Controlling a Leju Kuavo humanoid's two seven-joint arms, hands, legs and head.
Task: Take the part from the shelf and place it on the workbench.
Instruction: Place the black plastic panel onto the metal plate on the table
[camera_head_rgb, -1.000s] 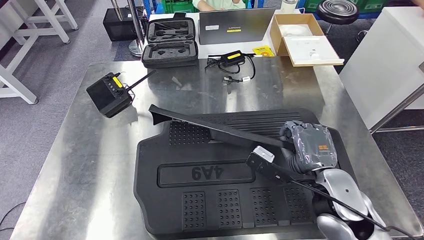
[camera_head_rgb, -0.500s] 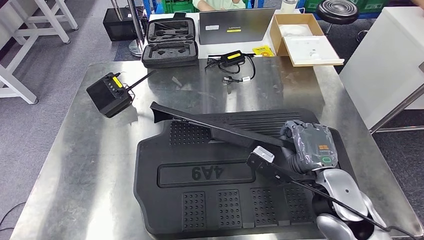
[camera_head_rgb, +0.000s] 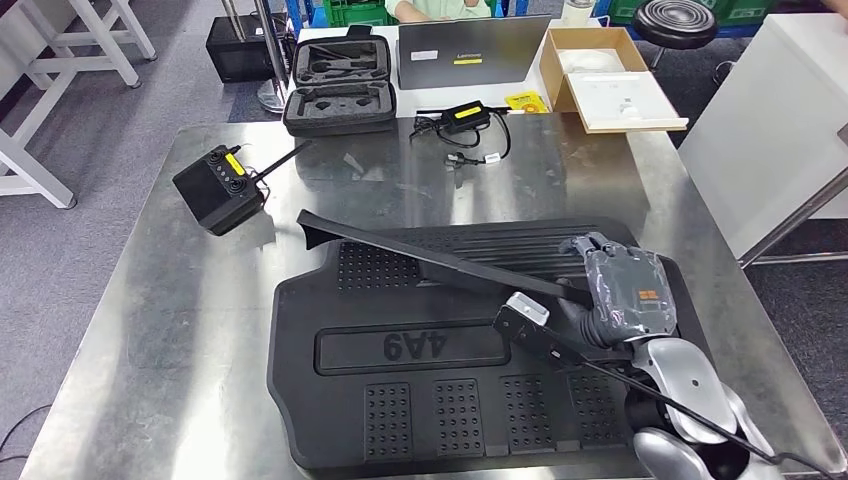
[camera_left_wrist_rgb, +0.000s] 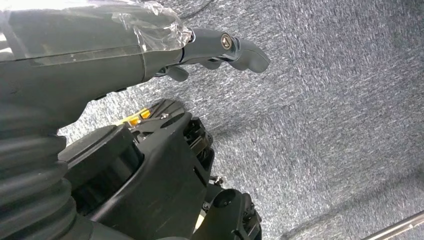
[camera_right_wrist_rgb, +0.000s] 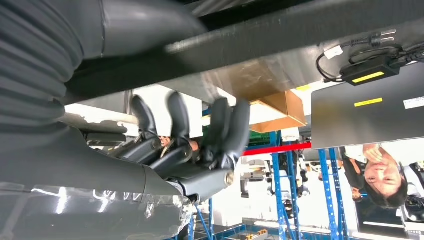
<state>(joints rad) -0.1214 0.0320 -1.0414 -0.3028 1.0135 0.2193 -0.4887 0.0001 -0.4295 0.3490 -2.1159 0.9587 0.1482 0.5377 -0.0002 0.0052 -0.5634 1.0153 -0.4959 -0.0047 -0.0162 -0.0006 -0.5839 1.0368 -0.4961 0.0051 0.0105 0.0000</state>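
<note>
part (camera_head_rgb: 440, 262): long, stiff, probably light plastic; grab mid-bar
right hand (camera_head_rgb: 625, 292): fingers spread, let go, looks like
left hand (camera_left_wrist_rgb: 220, 47): dangling, holding nothing

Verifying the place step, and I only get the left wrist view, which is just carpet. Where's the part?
Observer: In the head view, the long black strip lies across a black mat on the steel workbench.
Operator: And the right robot hand?
Observer: The right robot hand is at the end of the strip nearer the robot.
Operator: Is it gripping the strip?
Observer: In the right wrist view its fingers are stretched out with a gap to the strip, not wrapped around it.
</note>
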